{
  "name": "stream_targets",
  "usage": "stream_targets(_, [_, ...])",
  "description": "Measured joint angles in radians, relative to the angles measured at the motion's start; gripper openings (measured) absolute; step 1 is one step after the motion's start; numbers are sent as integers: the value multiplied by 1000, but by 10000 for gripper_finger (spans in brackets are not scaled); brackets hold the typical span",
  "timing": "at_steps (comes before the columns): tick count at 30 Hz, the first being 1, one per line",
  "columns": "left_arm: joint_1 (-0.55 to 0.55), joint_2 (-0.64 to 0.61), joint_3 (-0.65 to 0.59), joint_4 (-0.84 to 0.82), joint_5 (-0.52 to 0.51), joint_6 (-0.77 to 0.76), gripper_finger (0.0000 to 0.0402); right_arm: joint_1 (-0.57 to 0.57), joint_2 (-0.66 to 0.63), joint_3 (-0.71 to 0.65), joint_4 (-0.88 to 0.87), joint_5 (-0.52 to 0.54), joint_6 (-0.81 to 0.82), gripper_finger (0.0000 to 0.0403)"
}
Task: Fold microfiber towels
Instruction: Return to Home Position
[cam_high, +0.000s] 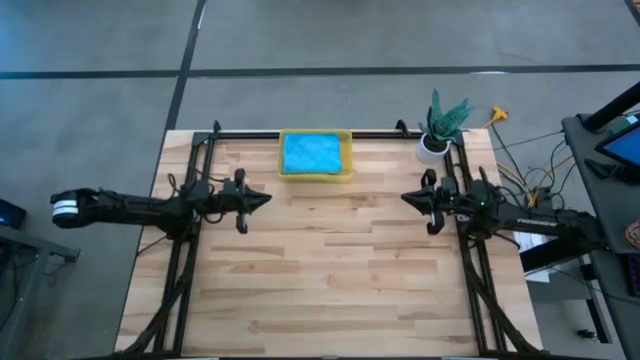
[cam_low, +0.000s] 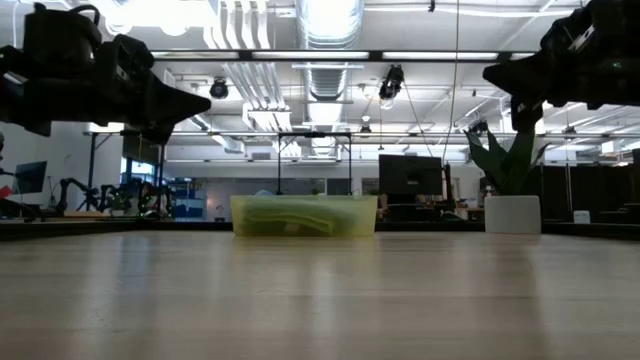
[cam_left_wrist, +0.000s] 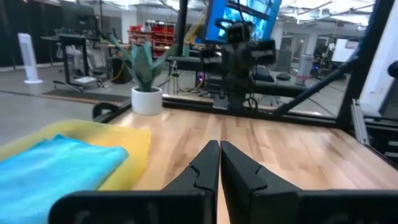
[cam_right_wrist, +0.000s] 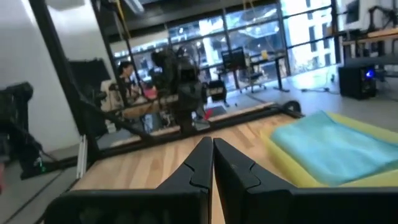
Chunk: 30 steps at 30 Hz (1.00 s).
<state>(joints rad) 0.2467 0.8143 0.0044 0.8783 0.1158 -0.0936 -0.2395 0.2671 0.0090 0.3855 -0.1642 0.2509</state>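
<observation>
left fingers (cam_left_wrist: 202, 169) together, right fingers (cam_right_wrist: 198, 165) seemingly together

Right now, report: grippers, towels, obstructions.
Left gripper shut, empty, raised left. Right gripper shut, empty, raised right. Folded turquoise microfiber towel tops yellow translucent plastic bin. Green potted plant beside bin, apart.

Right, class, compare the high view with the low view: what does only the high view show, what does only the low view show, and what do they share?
Only the high view shows the teal towel lying on top in the yellow bin, and the whole wooden table top. Only the low view shows folded layers through the bin's translucent wall, plus the room behind with ceiling lights and a monitor. Both show the bin, the potted plant, and the left gripper and right gripper, empty and clear of the bin.
</observation>
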Motion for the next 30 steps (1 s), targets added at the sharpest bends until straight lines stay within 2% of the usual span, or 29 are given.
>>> stream_targets(10, [42,-17,0,-6,-14,-4,0,47,180,0,154,8,-35,9])
stream_targets(15, [42,0,0,-42,-13,-5,0,66,226,0,106,7,-51,9])
stream_targets(21, [42,12,0,-134,-13,-1,0,72,238,0,140,8,-78,9])
stream_targets(25, [42,28,-1,-79,-13,0,0,71,223,0,219,8,-107,9])
stream_targets(30, [42,32,1,-38,-13,-88,0,71,202,0,184,8,-120,9])
